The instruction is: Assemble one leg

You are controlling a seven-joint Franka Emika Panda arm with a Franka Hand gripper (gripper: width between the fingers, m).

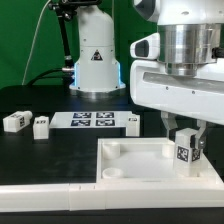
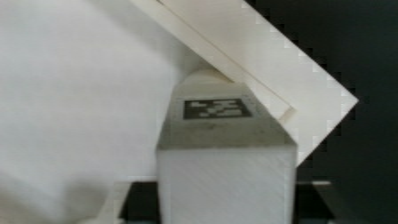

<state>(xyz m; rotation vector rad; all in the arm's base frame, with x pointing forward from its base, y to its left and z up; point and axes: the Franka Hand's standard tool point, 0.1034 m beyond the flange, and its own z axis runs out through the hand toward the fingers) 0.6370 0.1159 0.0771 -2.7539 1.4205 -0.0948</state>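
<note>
My gripper (image 1: 185,140) is shut on a leg (image 1: 184,156), a small white block with a black-and-white tag on its face. It holds the leg upright over the near right corner of the white tabletop (image 1: 120,150), on the exterior view's right. I cannot tell whether the leg's lower end touches the tabletop. In the wrist view the leg (image 2: 222,140) fills the middle between the two dark fingers (image 2: 146,200) of my gripper (image 2: 224,196). Its end points at the tabletop's raised corner rim (image 2: 249,50).
Three more white legs lie on the black table: two at the exterior view's left (image 1: 14,121) (image 1: 41,125) and one beside the marker board (image 1: 130,121). The marker board (image 1: 88,120) lies behind the tabletop. The arm's white base (image 1: 97,55) stands at the back.
</note>
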